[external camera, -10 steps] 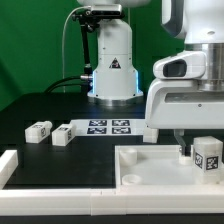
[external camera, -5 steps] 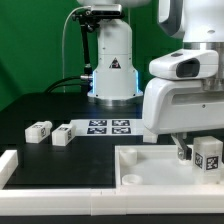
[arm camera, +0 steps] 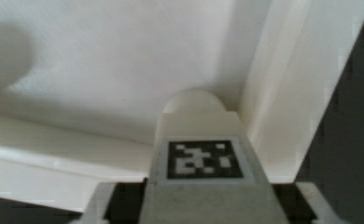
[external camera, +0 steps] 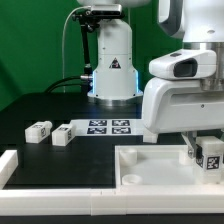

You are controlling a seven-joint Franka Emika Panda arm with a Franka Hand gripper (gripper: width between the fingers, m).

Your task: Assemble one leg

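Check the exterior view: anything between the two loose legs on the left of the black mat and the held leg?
Yes. In the exterior view, the marker board lies between those loose legs and the leg in the gripper.

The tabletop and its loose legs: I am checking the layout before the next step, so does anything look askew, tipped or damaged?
Nothing stands out. The gripper holds one leg upright over the tabletop; three more legs lie on the black mat, apart, by the marker board.

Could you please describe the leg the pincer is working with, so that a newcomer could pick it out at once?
Find the big white tabletop panel in the foreground. At its end on the exterior view's right, under the arm, the pincer grips the leg. The three other legs lie loose on the black table.
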